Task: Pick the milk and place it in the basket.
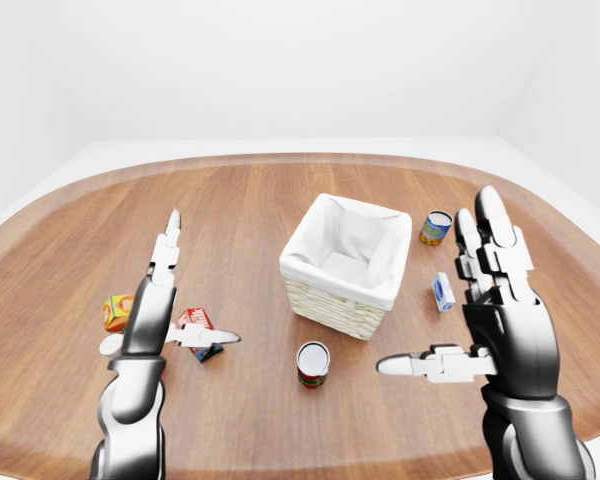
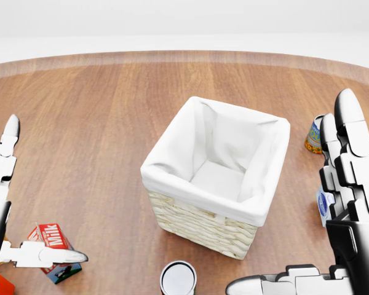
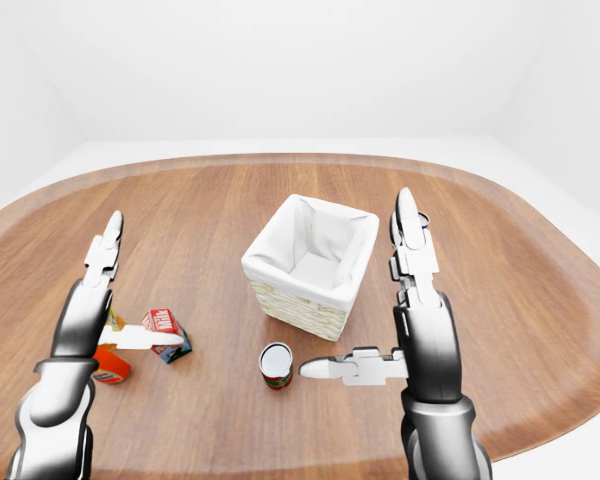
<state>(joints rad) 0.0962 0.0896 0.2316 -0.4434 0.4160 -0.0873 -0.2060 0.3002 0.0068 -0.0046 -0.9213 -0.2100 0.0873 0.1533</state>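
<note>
Milk point(image 2: 51, 244), a small red carton, lies on the wooden table point(image 1: 240, 210) at the lower left of the head view, well apart from the white-lined basket point(image 2: 216, 175) in the middle. Left hand point(image 1: 158, 300) hovers over the carton with fingers spread wide and its thumb stretched across it, gripping nothing. Right hand point(image 1: 485, 300) is raised at the right, also spread wide and empty, with a can point(image 1: 313, 363) below the basket and a small blue-and-white carton point(image 1: 442, 291) to the basket's right.
</note>
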